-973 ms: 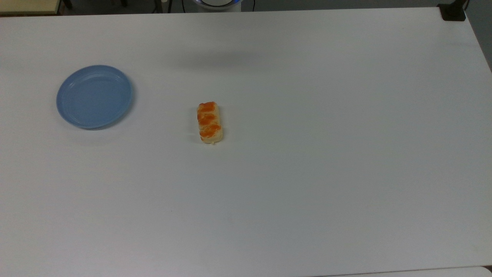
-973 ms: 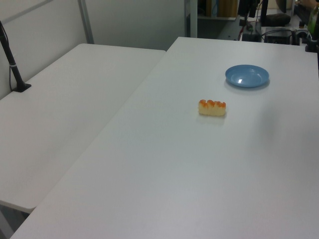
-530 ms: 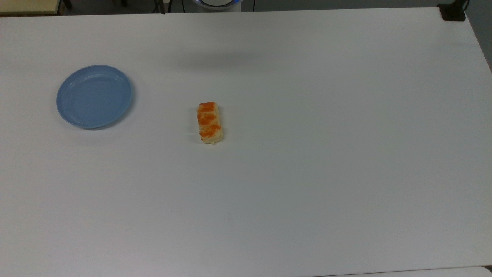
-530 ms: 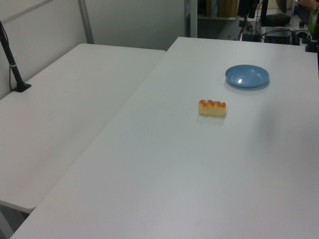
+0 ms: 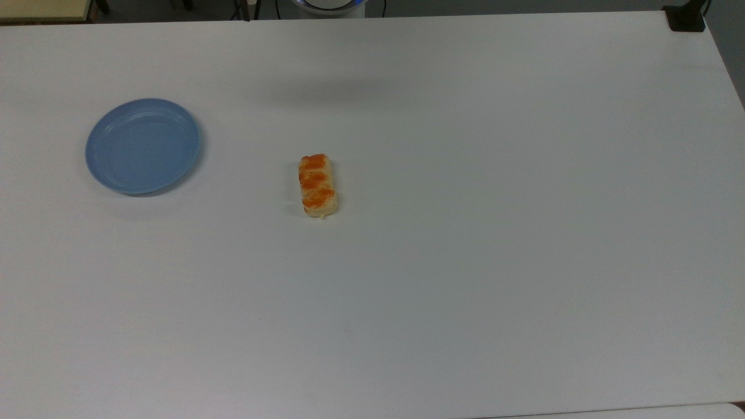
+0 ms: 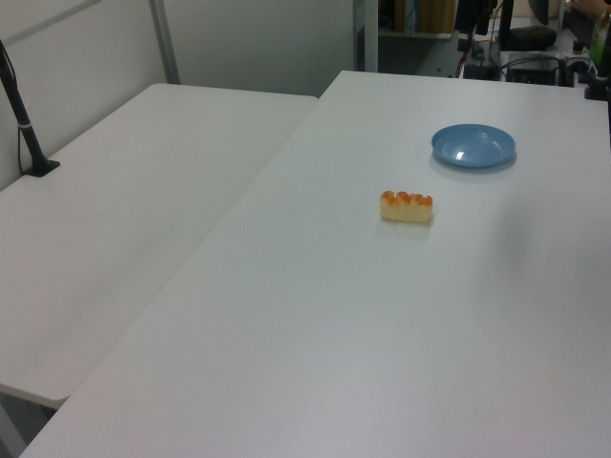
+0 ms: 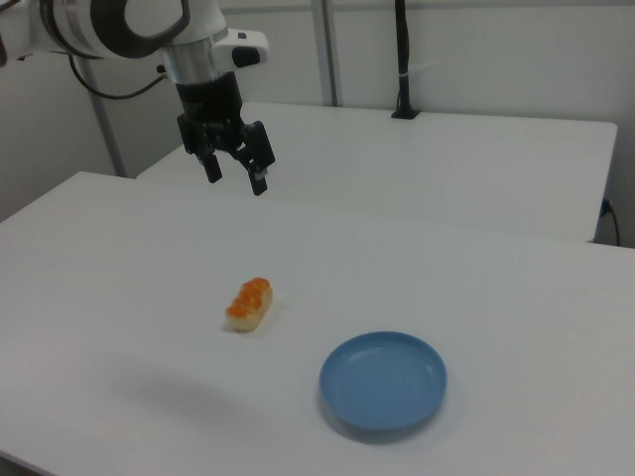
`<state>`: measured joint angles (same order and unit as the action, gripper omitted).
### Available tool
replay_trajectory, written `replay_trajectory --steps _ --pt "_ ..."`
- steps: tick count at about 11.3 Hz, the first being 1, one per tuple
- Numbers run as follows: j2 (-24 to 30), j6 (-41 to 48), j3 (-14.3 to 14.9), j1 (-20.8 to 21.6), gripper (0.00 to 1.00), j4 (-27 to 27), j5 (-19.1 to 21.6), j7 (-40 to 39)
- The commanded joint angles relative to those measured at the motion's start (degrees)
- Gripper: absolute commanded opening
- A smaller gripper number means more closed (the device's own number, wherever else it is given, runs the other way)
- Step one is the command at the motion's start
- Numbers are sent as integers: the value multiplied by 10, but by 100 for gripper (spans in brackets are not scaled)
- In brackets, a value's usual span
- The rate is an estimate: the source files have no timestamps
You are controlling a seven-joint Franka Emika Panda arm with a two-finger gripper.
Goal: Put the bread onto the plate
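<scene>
**A:** Where is the bread sitting for you?

**B:** You have the small oblong pale-yellow bread with orange-red glazed stripes (image 5: 318,185) lying flat on the white surface (image 5: 465,233), near its middle in the top view. In the right view you see the bread (image 7: 248,303) with one end pointing toward the camera's lower left.

**A:** And the plate?

**B:** Your round light-blue shallow plate with the raised rim (image 5: 144,145) is off toward the top view's left, well apart from the bread, with nothing on it. In the left view you find the plate (image 6: 474,146) beyond the bread (image 6: 407,206), farther from the camera. In the right view the plate (image 7: 384,384) is at the right view's lower right of the bread, nearer the camera.

**A:** What about the end effector?

**B:** You see the black two-finger end effector (image 7: 235,176) in the right view, hanging in the air above the surface on the white arm (image 7: 129,25). Its fingers are spread with a clear gap between them and nothing in it. It is above and behind the bread there, well apart from it, touching neither bread nor plate.

**A:** Anything else around?

**B:** A second white table (image 6: 124,200) stands alongside, with a black pole (image 6: 24,124) on it.
</scene>
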<state>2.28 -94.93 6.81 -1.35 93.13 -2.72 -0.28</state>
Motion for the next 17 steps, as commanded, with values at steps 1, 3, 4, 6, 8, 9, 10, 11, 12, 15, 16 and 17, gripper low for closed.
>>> replay_trajectory --steps 1,3,4,6,8,9,10,11,12,15,16,17 --pt "2 3 11 9 100 -1 10 -14" --pt "1 3 11 9 100 -1 10 -15" --pt "2 4 12 9 100 -1 10 -15" --pt "4 7 12 9 100 -1 9 -14" --pt "2 7 12 10 100 -1 9 -8" --pt "2 8 11 10 100 -1 9 -7" --pt "2 7 9 10 100 -1 9 -12" --pt "1 6 10 10 100 -1 9 -15" --pt "2 7 10 8 100 -1 8 -22" --pt "1 7 10 8 100 -1 9 -38" --pt "0 7 9 9 100 -1 9 -38" --pt "-1 7 9 10 100 -1 5 -38"
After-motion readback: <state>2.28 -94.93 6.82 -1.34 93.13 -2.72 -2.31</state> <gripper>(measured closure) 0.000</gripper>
